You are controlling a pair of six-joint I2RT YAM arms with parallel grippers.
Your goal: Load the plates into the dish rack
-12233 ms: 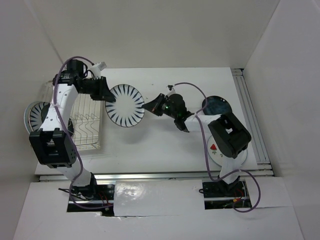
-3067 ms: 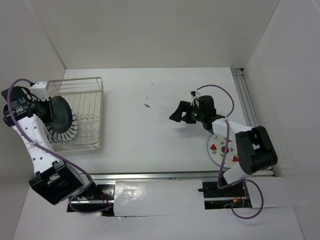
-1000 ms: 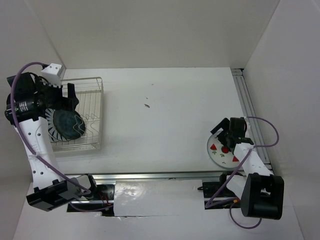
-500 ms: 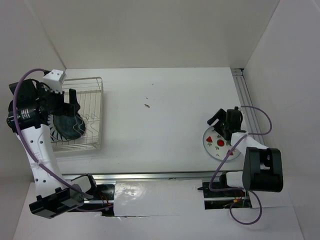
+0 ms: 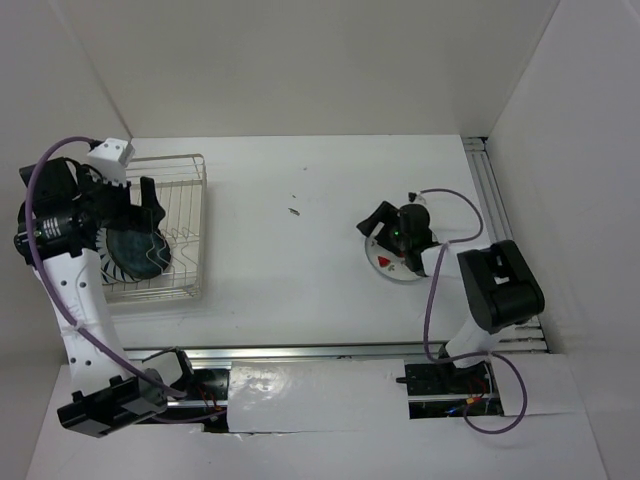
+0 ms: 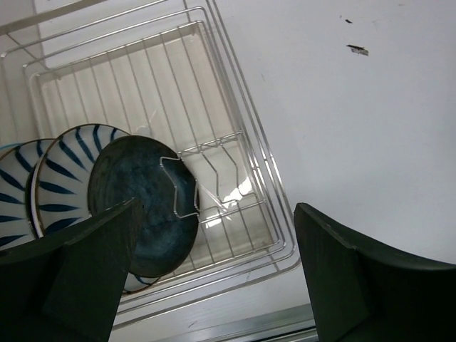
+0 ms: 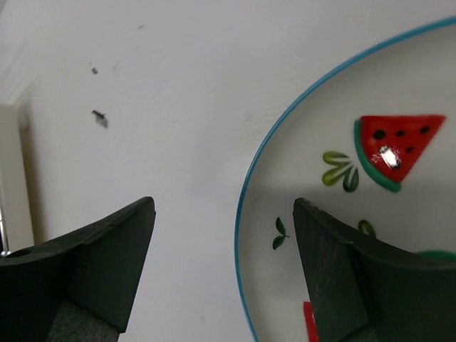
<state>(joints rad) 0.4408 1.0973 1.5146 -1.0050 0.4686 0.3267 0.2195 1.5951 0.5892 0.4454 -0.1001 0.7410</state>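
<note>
The dish rack stands at the table's left, a silvery wire basket. A dark blue plate leans in its near end, with two striped plates behind it. My left gripper hovers above them, open and empty. A white watermelon-print plate lies on the table right of centre. My right gripper is low over its left rim, open: one of its fingers is over the plate, the other over bare table.
Small dark specks mark the table's middle. An aluminium rail runs along the right edge and another along the front. White walls close in the back and sides.
My right gripper swung from the near right edge toward the table's middle, and the watermelon plate slid left and away with it. The left gripper stayed above the rack.
</note>
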